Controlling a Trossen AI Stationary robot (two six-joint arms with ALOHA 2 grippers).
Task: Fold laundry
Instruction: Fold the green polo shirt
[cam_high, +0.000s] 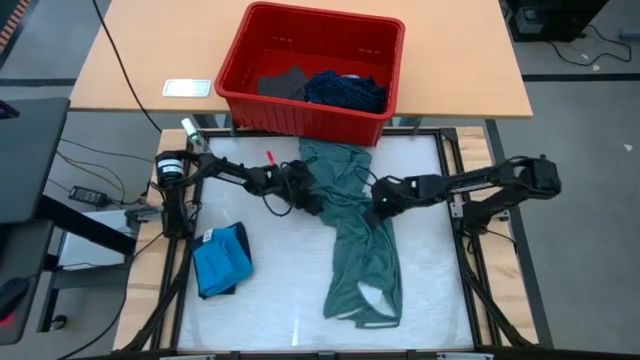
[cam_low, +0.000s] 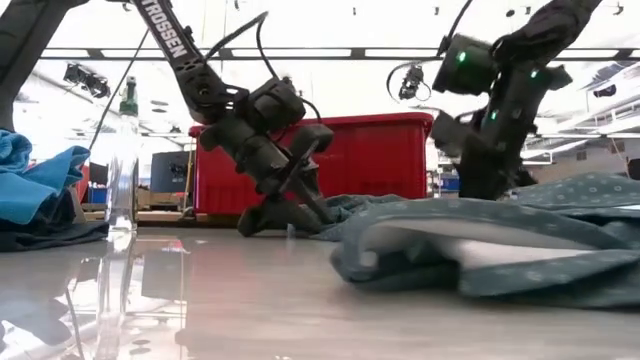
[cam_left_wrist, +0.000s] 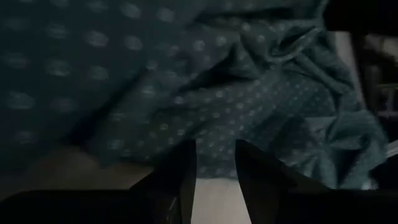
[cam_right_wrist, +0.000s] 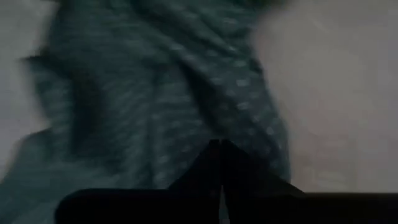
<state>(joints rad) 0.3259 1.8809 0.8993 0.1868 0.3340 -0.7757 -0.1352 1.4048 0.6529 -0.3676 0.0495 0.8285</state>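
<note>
The grey-green shirt (cam_high: 355, 240) is laid lengthwise down the tabletop (cam_high: 270, 300) between the left gripper (cam_high: 312, 200), fingers slightly parted at its left edge, and the right gripper (cam_high: 381, 197), fingers closed on its opposite edge.

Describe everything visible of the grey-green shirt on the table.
The grey-green shirt is soft, pale-dotted cloth, lying crumpled in a long strip on the table, one end by the red bin, the other showing a pale inside. The left gripper meets one edge; the right gripper, jaws together, is on the opposite edge.
</note>
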